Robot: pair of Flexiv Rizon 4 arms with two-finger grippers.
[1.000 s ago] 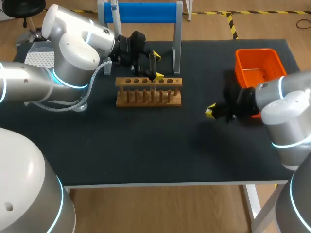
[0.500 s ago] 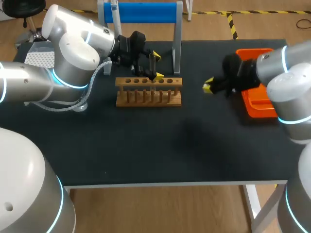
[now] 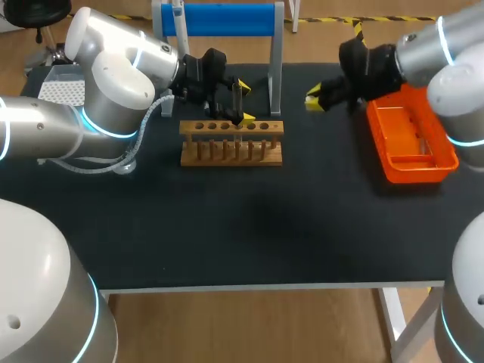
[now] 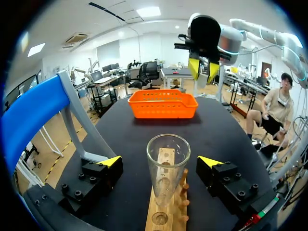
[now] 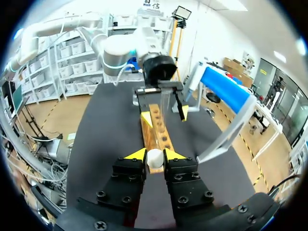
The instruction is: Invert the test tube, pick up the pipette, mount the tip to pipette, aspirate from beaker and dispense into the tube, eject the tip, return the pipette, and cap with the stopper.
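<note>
A clear glass test tube (image 4: 167,168) stands mouth up in the wooden rack (image 3: 231,142). My left gripper (image 3: 243,102) is open, with one finger on each side of the tube and neither touching it. In the left wrist view the tube rises between the yellow fingertips (image 4: 113,160) over the rack (image 4: 163,211). My right gripper (image 3: 313,99) hangs above the table's far side, right of the rack, and is shut on a small white stopper (image 5: 155,159). In the right wrist view the rack (image 5: 161,132), the tube (image 5: 165,101) and my left gripper (image 5: 163,108) lie ahead of it.
An orange basket (image 3: 412,140) sits at the right of the table, under my right arm. A blue-topped metal stand (image 3: 223,19) rises just behind the rack. A white perforated box (image 3: 64,87) lies at the far left, behind my left arm.
My right arm has swung from the table's right middle toward the far edge with the stopper, uncovering the orange basket. The left arm and the tube have not moved.
</note>
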